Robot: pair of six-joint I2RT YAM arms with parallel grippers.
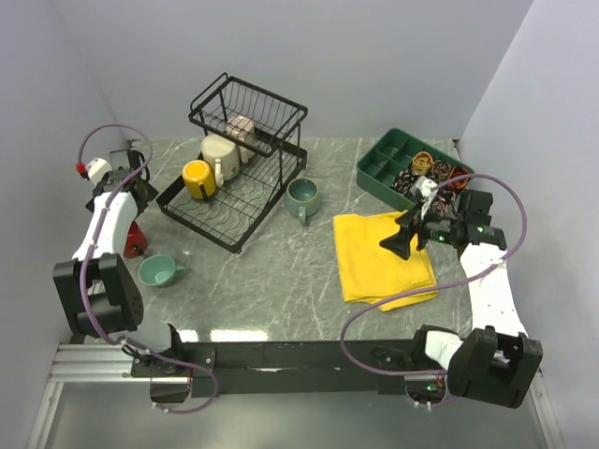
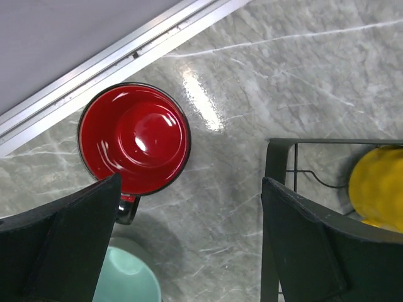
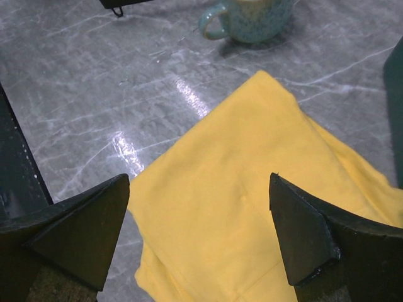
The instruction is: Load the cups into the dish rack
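Left tool (image 2: 191,185) released, fingers spread wide, nothing between them. It hangs above the table (image 2: 302,75), looking down at a slant. Red mug (image 2: 134,138) lies just off the tool's centre line, forward of the gap and over toward the finger on the picture's left (image 2: 63,245); not yet straddled. Mug looks to stand mouth-up, so its long axis is vertical, at a slant to the tool's approach. Its dark handle (image 2: 128,211) points back toward that same finger and slips partly under it. Judgement: a small shift forward and toward that side would centre the rim; the handle sits where the finger would come down, so a wrist turn may be wanted. Pale teal mug (image 2: 126,280) sits close behind the red one, near the handle. Dish rack (image 2: 277,163) corner lies on the tool's other side, with a yellow mug (image 2: 378,185) already in it. Right tool (image 3: 199,180) likewise released and empty, over the yellow cloth (image 3: 252,189); a speckled teal mug (image 3: 252,16) is well ahead of it, upright, handle out sideways. Left arm is far nearer the red mug.
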